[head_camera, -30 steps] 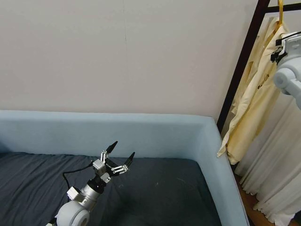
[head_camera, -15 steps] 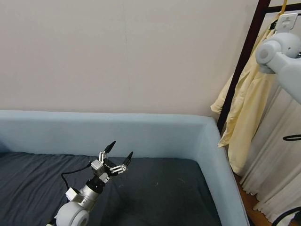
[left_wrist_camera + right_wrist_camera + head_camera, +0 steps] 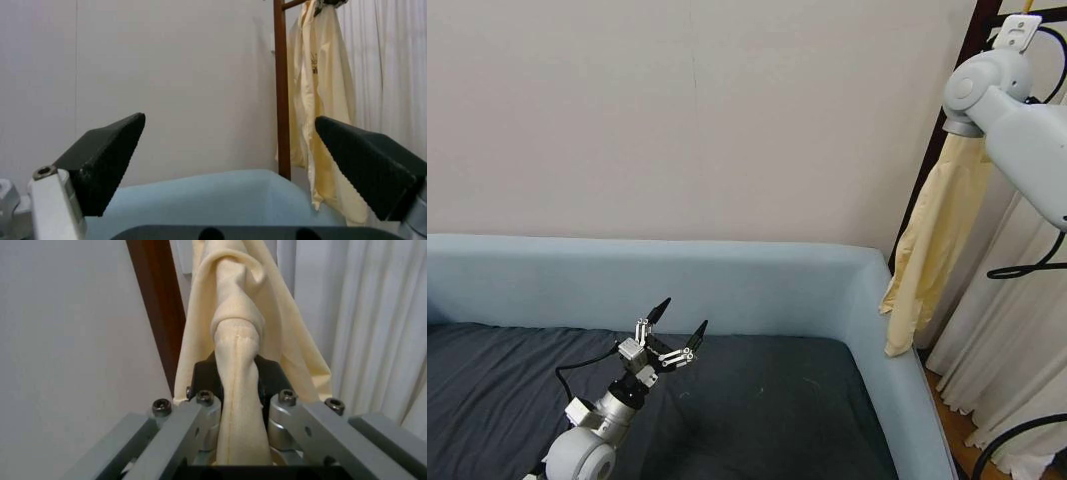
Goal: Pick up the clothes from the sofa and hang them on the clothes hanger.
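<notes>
Yellow shirt (image 3: 922, 260) hangs at about 3 o'clock of the head view, just beside the dark wooden post (image 3: 932, 150) of the rack. Its lower end comes down near the corner of the sofa (image 3: 727, 280). The top of the shirt is at 2 o'clock, hidden behind the right arm (image 3: 1017, 110), which reaches up there from the 3 o'clock edge.

In the right wrist view the right gripper (image 3: 237, 385) has its fingers closed on a thick rolled fold of the shirt, and the black pads press it from both sides. The cloth goes up from the jaws, with the post close on one side and the white curtain (image 3: 360, 315) on the other.

The left gripper (image 3: 682, 318) is at 7 o'clock of the head view, low over the dark grey seat (image 3: 777, 420) of the sofa and well apart from the shirt. Its fingers are spread wide with nothing between them. Its wrist view looks between the two black fingertips toward the light blue sofa back, the post and the hanging shirt.
</notes>
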Robot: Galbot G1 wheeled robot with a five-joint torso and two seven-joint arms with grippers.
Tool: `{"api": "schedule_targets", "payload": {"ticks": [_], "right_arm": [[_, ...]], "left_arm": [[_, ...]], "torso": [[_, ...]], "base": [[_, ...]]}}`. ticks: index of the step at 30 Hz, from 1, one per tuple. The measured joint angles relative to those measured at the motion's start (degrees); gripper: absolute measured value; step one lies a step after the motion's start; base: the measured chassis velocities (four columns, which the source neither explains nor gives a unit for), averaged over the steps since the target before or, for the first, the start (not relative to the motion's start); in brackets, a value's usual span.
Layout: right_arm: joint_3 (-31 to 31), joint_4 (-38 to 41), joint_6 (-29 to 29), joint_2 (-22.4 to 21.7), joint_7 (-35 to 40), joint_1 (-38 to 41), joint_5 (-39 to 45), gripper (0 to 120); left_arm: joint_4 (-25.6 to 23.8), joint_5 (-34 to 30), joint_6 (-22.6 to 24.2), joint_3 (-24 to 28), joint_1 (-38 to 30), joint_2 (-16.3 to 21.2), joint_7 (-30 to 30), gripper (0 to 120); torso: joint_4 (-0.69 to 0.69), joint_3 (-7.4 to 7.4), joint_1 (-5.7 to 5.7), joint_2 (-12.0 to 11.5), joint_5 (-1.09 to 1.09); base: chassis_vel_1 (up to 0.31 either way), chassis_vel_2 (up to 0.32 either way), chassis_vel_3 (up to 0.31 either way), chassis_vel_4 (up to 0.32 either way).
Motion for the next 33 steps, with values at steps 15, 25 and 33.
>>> {"api": "schedule_targets", "payload": {"ticks": [15,25,33], "right_arm": [[1.19,-4.13,-0.89,0.59,-2.23,-2.73,-2.04,7],[1.43,4.17,-0.69,-3.51,-6.66,-4.48,-6.47,10],[3.73,22.16,2.46,-11.00,-10.03,-8.47,-10.29,41]], "left_arm": [[-0.80,0.31,-0.02,-0.92,1.29,-0.63,0.01,100],[0.12,0.36,-0.02,-0.62,0.61,-1.19,0.00,100],[0.71,0.35,0.19,-0.56,0.16,-1.59,-0.21,100]], "torso": [[0.00,-0.01,0.00,0.01,-0.02],[-0.01,0.00,0.00,0.00,0.04],[-0.01,-0.01,0.00,0.01,0.00]], "base": [[0.000,0.000,0.000,0.000],[0.000,0.000,0.000,0.000],[0.000,0.000,0.000,0.000]]}}
